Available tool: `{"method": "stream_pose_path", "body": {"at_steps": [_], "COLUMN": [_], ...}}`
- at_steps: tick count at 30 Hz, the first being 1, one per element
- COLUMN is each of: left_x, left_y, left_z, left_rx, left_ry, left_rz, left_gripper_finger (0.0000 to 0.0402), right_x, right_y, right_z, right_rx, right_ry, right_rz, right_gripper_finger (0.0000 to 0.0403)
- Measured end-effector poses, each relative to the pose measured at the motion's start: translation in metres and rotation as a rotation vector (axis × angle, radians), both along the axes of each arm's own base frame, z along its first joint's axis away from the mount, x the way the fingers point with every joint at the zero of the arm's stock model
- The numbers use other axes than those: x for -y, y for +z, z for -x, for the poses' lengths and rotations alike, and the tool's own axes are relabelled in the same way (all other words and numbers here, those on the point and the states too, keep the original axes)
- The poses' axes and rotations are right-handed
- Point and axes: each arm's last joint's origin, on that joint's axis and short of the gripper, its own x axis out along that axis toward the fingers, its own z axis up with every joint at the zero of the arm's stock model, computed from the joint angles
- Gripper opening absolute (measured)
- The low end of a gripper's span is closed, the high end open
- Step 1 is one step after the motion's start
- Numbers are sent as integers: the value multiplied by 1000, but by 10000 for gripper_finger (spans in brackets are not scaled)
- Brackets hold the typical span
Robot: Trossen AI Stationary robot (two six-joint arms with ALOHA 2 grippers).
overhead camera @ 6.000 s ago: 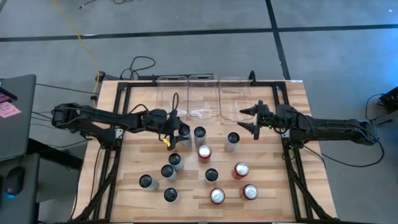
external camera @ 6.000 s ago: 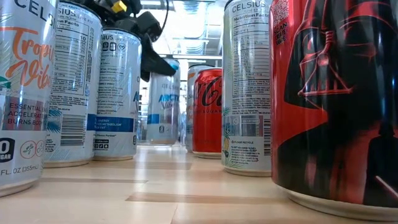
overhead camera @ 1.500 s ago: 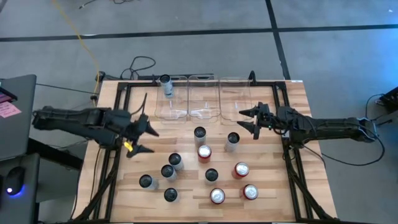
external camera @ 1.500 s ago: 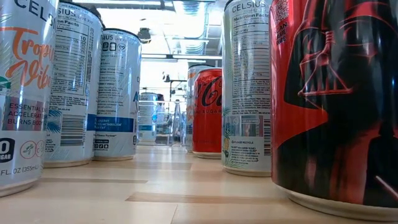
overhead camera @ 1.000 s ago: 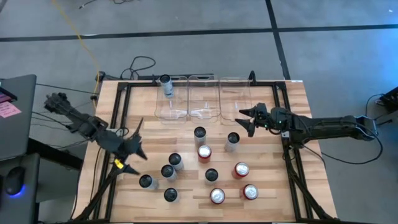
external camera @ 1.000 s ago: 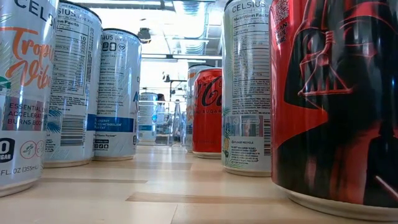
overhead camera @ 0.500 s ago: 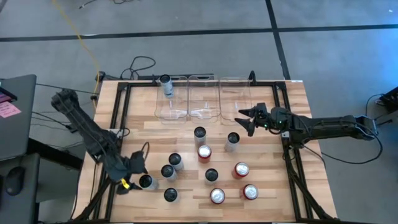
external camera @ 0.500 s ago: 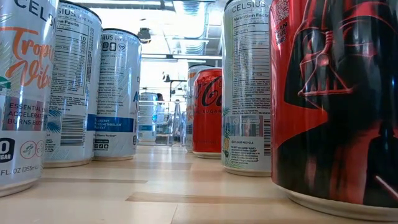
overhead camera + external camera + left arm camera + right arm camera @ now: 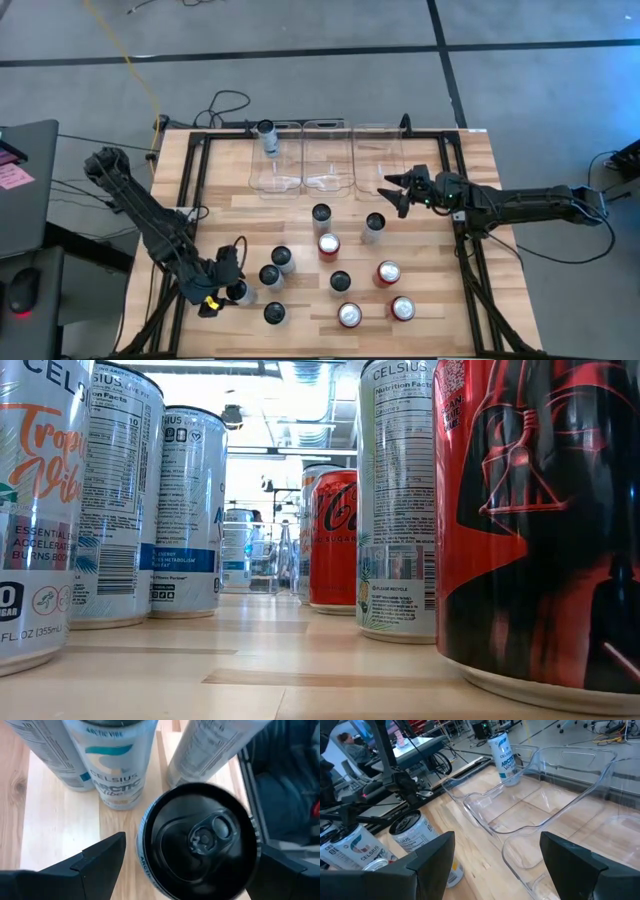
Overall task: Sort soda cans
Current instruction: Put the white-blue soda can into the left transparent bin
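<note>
Several silver-grey and red soda cans stand upright on the wooden table (image 9: pixel 440 270). One silver can (image 9: pixel 267 137) stands in the left clear bin (image 9: pixel 262 172); the right wrist view shows this can (image 9: pixel 504 751) too. My left gripper (image 9: pixel 222 284) is open at the near left, over a dark-topped silver can (image 9: pixel 238 292). In the left wrist view its fingers (image 9: pixel 102 857) stand on either side of that can's top (image 9: pixel 200 840). My right gripper (image 9: pixel 396 195) is open in the air before the right bin (image 9: pixel 375 160), just beyond another silver can (image 9: pixel 374 223).
Three clear bins line the far edge, the middle one (image 9: pixel 324 160) and the right one holding no can. Red cans (image 9: pixel 388 272) cluster near right, silver cans (image 9: pixel 281 258) near left. Black frame rails (image 9: pixel 190 200) run along both sides. The low view is filled by cans (image 9: pixel 333 540).
My left gripper has swung from the table's left side toward the near edge and come down around the near-left silver can, staying open. My right gripper has kept almost still. One silver can has moved into the left clear bin; no other can has moved.
</note>
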Motion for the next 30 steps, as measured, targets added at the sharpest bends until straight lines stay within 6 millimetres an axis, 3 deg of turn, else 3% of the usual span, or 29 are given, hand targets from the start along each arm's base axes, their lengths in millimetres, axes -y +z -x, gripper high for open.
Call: {"method": "stream_pose_path", "body": {"at_steps": [6,13,21,30], "left_x": [2,-6,-28,-57], "left_y": [-5,-2,0,22], "left_z": [-3,-7,-15,-6], "left_rx": [16,63,39,93], "left_ry": [-8,3,127,221], "left_rz": [-69,-136,-156,-100], "left_gripper_finger": [331,249,247,247], "right_x": [-4,-12,-20,-24], "right_y": [0,0,0,0], "right_z": [-1,-2,-2,-3], "right_rx": [0,0,-5,-4], "right_ry": [23,69,70,97], "right_rz": [0,2,12,13], "right_gripper_finger": [313,313,313,313]}}
